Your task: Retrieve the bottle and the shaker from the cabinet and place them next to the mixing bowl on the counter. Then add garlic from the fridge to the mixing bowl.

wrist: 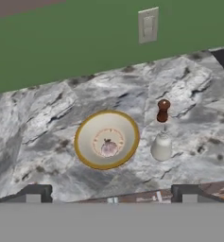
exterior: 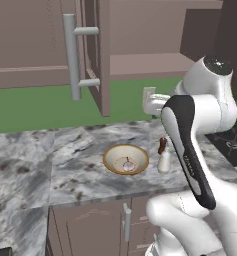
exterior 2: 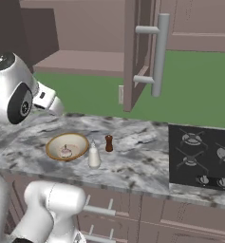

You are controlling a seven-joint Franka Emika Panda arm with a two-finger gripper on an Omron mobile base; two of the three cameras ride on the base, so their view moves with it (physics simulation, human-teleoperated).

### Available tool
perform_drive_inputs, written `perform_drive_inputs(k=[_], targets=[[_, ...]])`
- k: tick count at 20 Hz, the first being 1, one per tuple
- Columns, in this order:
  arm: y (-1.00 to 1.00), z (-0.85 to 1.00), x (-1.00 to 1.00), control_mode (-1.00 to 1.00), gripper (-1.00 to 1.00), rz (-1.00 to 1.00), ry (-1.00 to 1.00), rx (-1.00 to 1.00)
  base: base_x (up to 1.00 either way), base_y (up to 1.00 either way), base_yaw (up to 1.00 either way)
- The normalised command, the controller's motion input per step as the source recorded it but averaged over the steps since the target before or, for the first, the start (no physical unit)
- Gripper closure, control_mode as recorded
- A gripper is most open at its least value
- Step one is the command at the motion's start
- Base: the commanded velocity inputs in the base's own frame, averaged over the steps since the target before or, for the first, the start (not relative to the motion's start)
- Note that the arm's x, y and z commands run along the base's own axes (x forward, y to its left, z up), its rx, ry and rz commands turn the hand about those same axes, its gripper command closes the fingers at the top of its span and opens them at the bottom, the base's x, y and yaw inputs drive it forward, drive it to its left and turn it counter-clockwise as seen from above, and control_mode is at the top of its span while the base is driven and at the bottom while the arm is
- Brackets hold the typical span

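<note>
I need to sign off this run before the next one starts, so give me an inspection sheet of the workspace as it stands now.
Surface: grey marbled counter, no spills seen.
Job's things: mixing bowl on the counter with a garlic bulb inside; white bottle upright beside the bowl; brown shaker upright just behind the bottle.
Clutter: nothing seen.
Grippers: gripper open, empty, raised above the counter and looking down at the bowl.
Cables: nothing seen.
Surroundings: cabinet door above the counter stands open; stove at the right; wall outlet on the green wall; lower cabinet shut.
</note>
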Motion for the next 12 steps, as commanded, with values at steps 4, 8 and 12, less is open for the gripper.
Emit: perform_drive_inputs(k=[4,8,12], targets=[[-0.28,0.29,-0.96,-1.00,-1.00,-0.11,-0.25,0.03,0.00,0.00,0.00],[-0.26,0.26,-0.80,-1.00,-1.00,-0.10,-0.23,0.01,0.00,0.00,0.00],[-0.14,0.32,-0.65,-1.00,-1.00,-0.08,-0.17,0.00,0.00,0.00,0.00]])
